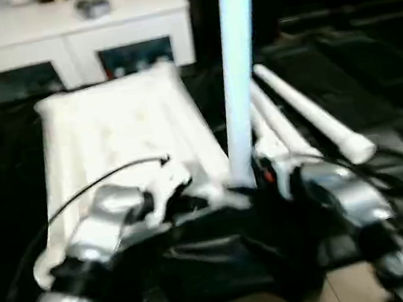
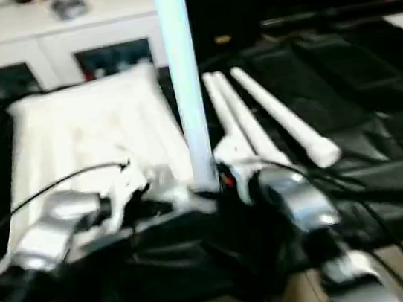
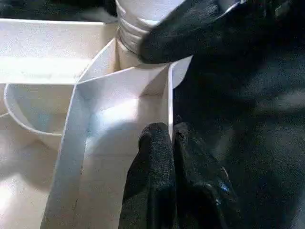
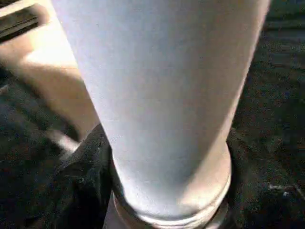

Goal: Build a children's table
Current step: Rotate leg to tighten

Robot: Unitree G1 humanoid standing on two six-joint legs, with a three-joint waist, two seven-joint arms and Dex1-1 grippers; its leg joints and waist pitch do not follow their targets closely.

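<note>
A: Can you read any words on it?

B: No, I can't see any writing on it.

A: Which way does the leg (image 1: 239, 70) point?

B: Straight up. It is a long white tube standing at the near right corner of the top (image 1: 120, 132).

A: And the top?

B: It lies flat on the black sheet (image 1: 372, 82), upside down, with white walls inside it. Its long side runs from near to far.

A: Where are the other legs (image 2: 271, 115)?

B: Lying on the sheet just right of the top, side by side, pointing far and a bit left.

A: What do the hands do?

B: The left gripper (image 3: 172, 143) is pinched on a thin wall of the top. The right gripper (image 4: 167, 191) has its black fingers (image 4: 88, 171) around the bottom of the standing leg.

A: What is at the back?

B: A white cabinet (image 1: 66, 42) with glass doors.
</note>
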